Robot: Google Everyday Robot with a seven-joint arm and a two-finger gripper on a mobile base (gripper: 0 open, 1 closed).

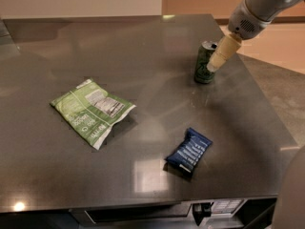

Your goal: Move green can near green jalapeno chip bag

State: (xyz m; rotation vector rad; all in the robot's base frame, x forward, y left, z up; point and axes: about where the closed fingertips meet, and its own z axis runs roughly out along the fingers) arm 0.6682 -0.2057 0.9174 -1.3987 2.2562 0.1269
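Now the pincer [215, 62] is at the upright can's [202, 68] right side; wide or narrow, I cannot tell. The bag [93, 111] lies well apart.

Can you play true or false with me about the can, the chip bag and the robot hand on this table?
1. The green can is standing upright on the table. True.
2. The green can is touching the green jalapeno chip bag. False: they are far apart, with the can near the table's far right side and the bag lying flat on the left.
3. The gripper is right up against the can's upper right side. True.
4. The dark blue packet lies on top of the chip bag. False: it lies by itself near the front edge, apart from the bag.
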